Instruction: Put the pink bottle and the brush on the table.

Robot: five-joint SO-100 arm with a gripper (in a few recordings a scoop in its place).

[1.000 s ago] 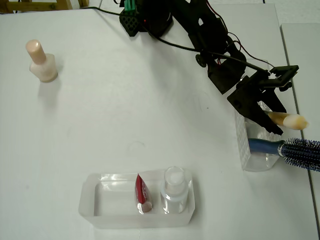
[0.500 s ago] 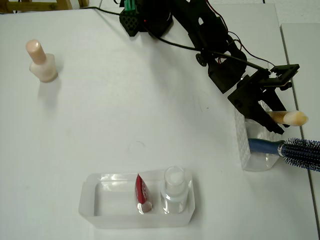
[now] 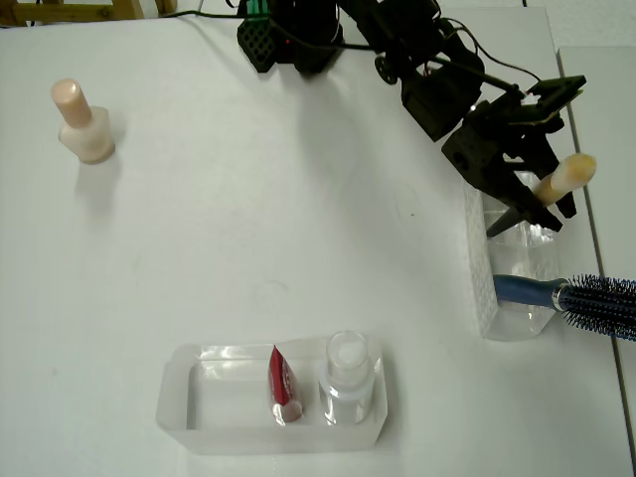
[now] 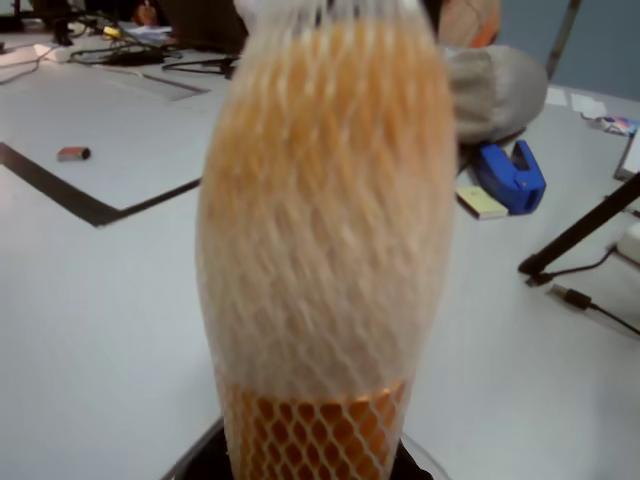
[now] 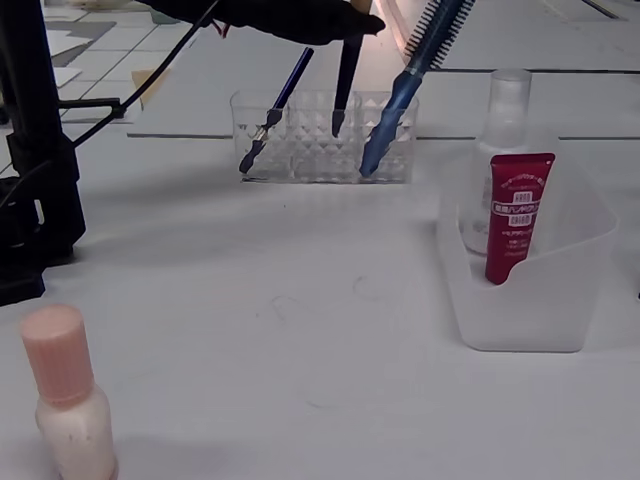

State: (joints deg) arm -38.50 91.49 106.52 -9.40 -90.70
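At the lower left of the fixed view, the pink bottle (image 5: 65, 405) stands upright on the table (image 5: 300, 330). Farther back, upper right overhead, my gripper (image 3: 517, 169) clamps the brush (image 3: 562, 179), its bristles angled toward the upper right, handle tip over the clear holder (image 3: 507, 288).
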